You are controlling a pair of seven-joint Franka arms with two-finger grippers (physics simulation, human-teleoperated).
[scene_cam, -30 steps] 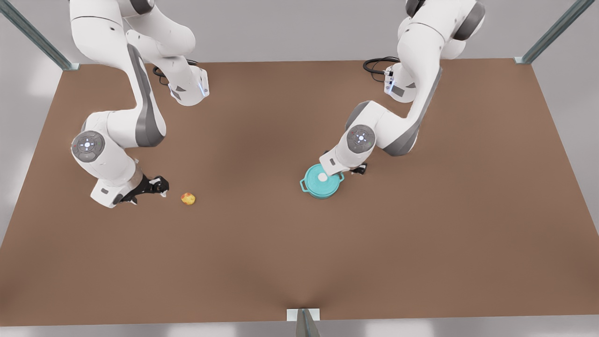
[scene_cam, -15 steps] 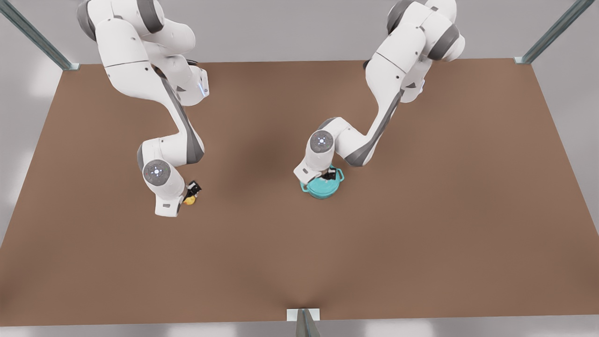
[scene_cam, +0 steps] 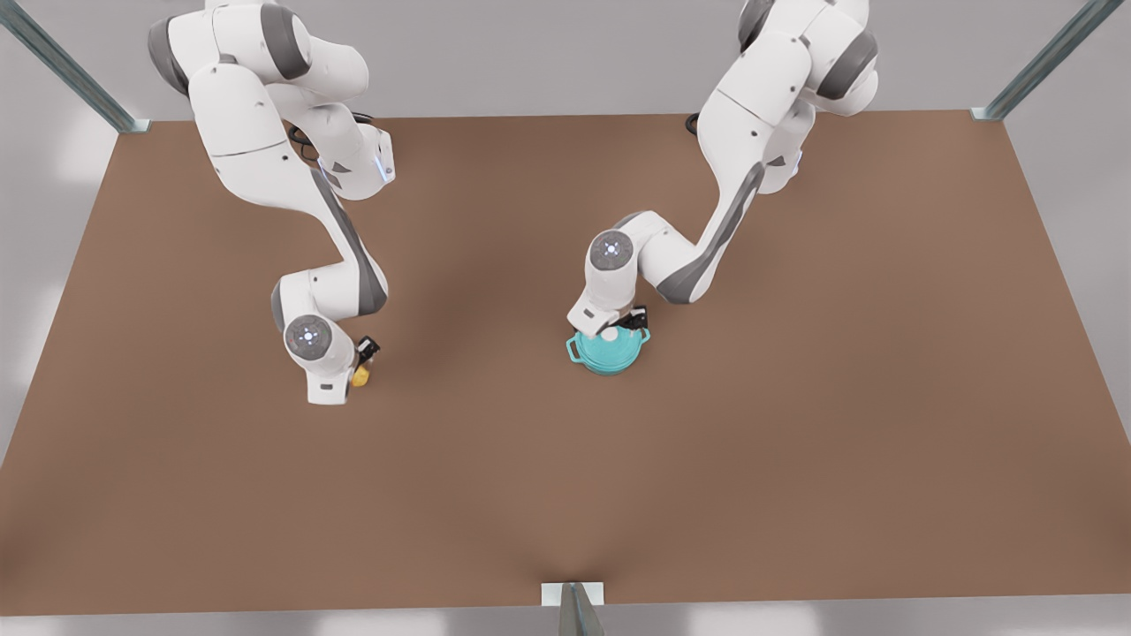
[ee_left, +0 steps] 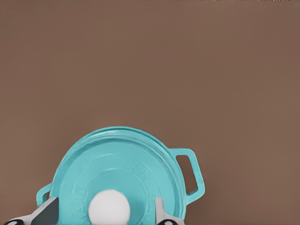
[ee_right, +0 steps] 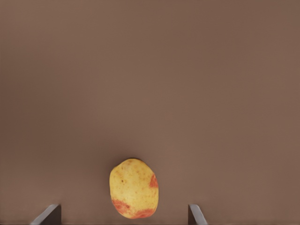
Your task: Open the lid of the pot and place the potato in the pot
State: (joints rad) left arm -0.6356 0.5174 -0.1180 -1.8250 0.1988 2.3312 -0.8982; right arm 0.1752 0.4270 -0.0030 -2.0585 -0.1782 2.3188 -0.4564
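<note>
The teal pot (scene_cam: 608,360) stands mid-table with its pot lid (scene_cam: 618,349) on it, white knob (scene_cam: 610,336) up. My left gripper (scene_cam: 620,323) hangs just above the lid. In the left wrist view the gripper (ee_left: 105,204) is open, its fingers (ee_left: 159,208) on either side of the knob (ee_left: 109,209) above the lid (ee_left: 122,159). The yellow potato (scene_cam: 360,377) with red patches lies on the table at the front view's left. My right gripper (scene_cam: 359,357) is right over it, open, and the potato (ee_right: 134,187) lies between its fingertips (ee_right: 193,213).
The brown table (scene_cam: 795,424) spreads wide around both things. A loop handle (ee_left: 192,171) sticks out from the pot's side. Metal frame posts (scene_cam: 573,609) stand at the table's front edge and back corners.
Both arms swung in. The right gripper moved from beside the potato to directly over it. The left gripper moved from beside the pot to above the lid's knob.
</note>
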